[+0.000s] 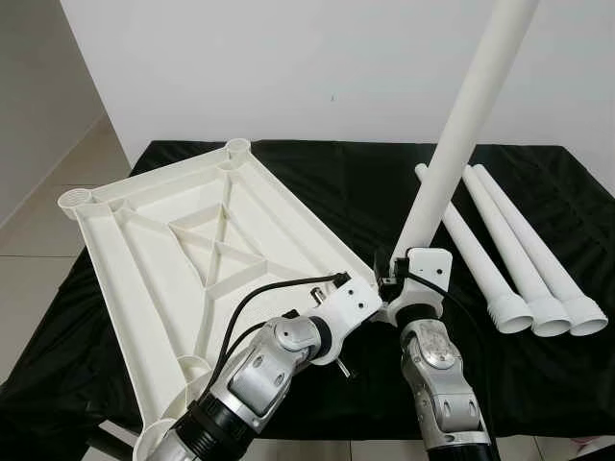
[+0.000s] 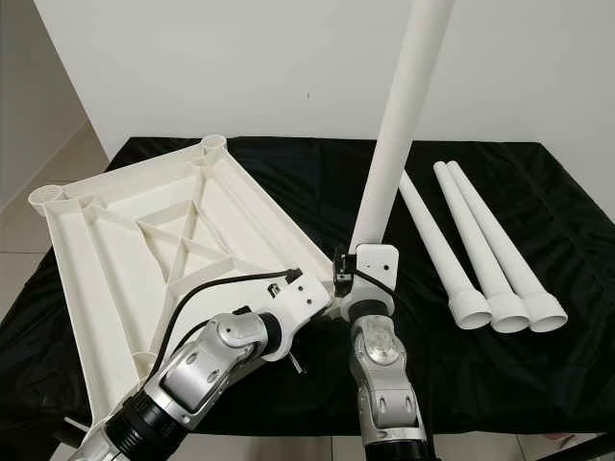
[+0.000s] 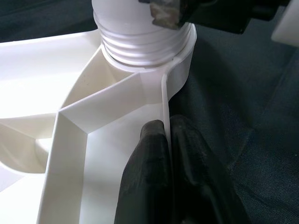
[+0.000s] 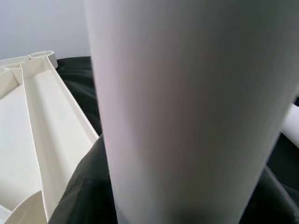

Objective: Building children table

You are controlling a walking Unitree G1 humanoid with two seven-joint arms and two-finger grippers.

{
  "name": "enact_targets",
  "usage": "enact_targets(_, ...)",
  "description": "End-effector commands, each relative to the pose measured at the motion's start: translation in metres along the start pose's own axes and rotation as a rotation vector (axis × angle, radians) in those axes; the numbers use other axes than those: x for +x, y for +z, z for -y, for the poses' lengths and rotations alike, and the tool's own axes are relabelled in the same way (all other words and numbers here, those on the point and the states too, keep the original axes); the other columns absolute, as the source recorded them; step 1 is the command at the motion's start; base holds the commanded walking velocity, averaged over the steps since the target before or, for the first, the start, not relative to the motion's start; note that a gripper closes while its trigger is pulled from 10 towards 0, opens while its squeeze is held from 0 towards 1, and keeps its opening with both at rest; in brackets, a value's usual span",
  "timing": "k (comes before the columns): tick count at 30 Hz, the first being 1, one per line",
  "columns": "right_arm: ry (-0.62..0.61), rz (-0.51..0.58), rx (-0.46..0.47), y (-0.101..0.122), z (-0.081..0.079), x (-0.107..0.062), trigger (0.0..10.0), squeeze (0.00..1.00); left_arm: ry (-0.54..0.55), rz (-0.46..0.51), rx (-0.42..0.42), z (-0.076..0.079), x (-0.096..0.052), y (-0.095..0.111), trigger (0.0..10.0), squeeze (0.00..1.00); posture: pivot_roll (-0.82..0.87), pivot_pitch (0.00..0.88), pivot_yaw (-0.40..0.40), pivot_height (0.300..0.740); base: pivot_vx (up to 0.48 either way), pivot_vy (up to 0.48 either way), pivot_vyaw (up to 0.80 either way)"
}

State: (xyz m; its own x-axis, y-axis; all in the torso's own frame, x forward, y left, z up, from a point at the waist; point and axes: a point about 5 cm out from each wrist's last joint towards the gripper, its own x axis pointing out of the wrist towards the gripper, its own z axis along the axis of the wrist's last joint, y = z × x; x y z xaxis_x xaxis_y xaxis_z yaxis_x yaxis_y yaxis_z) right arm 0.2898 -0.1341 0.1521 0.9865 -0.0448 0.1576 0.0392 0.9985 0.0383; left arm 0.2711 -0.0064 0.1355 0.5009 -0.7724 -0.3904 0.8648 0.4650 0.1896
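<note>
Tabletop (image 1: pixel 163 259): edge wall is pinched by left gripper (image 3: pixel 166 140).
Leg (image 1: pixel 461 144): is clasped upright by right gripper (image 1: pixel 399 279), at tabletop's corner socket.

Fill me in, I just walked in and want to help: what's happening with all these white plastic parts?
The robot is putting together a small table. The tabletop lies upside down on a black cloth. The left claw pinches the tabletop's edge wall beside a corner socket. The right claw holds one leg nearly upright, its threaded end sitting at that socket. Three more legs lie side by side on the cloth to the robot's right.
</note>
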Motion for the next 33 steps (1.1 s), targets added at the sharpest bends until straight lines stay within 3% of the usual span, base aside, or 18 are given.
enact_targets(1, -0.048, -0.009, 0.013, -0.001, 0.010, 0.001, 10.0, 0.60, -0.017, 0.016, 0.018, 0.001, 0.001, 0.000, 10.0, 0.00, -0.16, 0.007, 0.052, 0.740, 0.000, 0.000, 0.00)
enact_targets(2, -0.040, -0.006, 0.012, 0.000, 0.010, 0.001, 10.0, 1.00, -0.017, 0.017, 0.019, 0.001, 0.001, 0.000, 10.0, 0.00, -0.16, 0.005, 0.051, 0.740, 0.000, 0.000, 0.00)
enact_targets(7, -0.014, 0.014, 0.014, 0.003, 0.010, 0.001, 10.0, 1.00, -0.014, 0.019, 0.021, 0.001, 0.001, 0.000, 10.0, 0.00, -0.16, 0.000, 0.049, 0.740, 0.000, 0.000, 0.00)
enact_targets(11, 0.102, 0.009, 0.037, 0.004, 0.004, 0.001, 10.0, 1.00, -0.015, 0.020, 0.020, 0.001, 0.001, 0.001, 10.0, 0.00, -0.16, 0.000, 0.049, 0.740, 0.000, 0.000, 0.00)
enact_targets(12, 0.107, 0.008, 0.038, 0.003, 0.004, 0.001, 10.0, 0.96, -0.015, 0.020, 0.021, 0.001, 0.001, 0.001, 10.0, 0.00, -0.16, 0.000, 0.049, 0.740, 0.000, 0.000, 0.00)
enact_targets(13, 0.152, 0.006, 0.040, 0.004, 0.004, 0.001, 10.0, 0.00, -0.014, 0.019, 0.022, 0.000, 0.001, 0.001, 10.0, 0.00, -0.16, 0.000, 0.054, 0.740, 0.000, 0.000, 0.00)
enact_targets(14, 0.237, 0.007, 0.033, 0.004, 0.005, 0.001, 10.0, 0.00, -0.013, 0.019, 0.025, -0.001, 0.000, 0.001, 10.0, 0.00, -0.16, 0.000, 0.054, 0.740, 0.000, 0.000, 0.00)
enact_targets(19, 0.336, -0.005, 0.022, 0.004, 0.006, 0.001, 10.0, 0.00, -0.011, 0.019, 0.027, -0.001, 0.000, 0.001, 10.0, 0.00, -0.15, 0.001, 0.055, 0.740, 0.000, 0.000, 0.00)
enact_targets(23, 0.505, -0.030, 0.012, 0.005, 0.015, 0.003, 10.0, 0.00, -0.005, 0.020, 0.023, -0.003, 0.000, 0.002, 10.0, 0.00, -0.15, 0.010, 0.056, 0.740, 0.000, 0.000, 0.00)
enact_targets(26, 0.525, -0.035, 0.011, 0.005, 0.017, 0.003, 10.0, 0.00, -0.004, 0.020, 0.023, -0.003, -0.001, 0.002, 10.0, 0.00, -0.15, 0.011, 0.055, 0.740, 0.000, 0.000, 0.00)
enact_targets(31, 0.639, -0.057, -0.055, 0.009, 0.045, 0.013, 10.0, 0.00, 0.010, 0.019, 0.017, -0.006, -0.002, 0.001, 10.0, 0.00, -0.14, 0.017, 0.053, 0.740, 0.000, 0.000, 0.00)
enact_targets(33, 0.651, -0.059, -0.077, 0.009, 0.049, 0.014, 10.0, 0.00, 0.011, 0.019, 0.017, -0.006, -0.002, 0.001, 10.0, 0.00, -0.14, 0.017, 0.053, 0.740, 0.000, 0.000, 0.00)
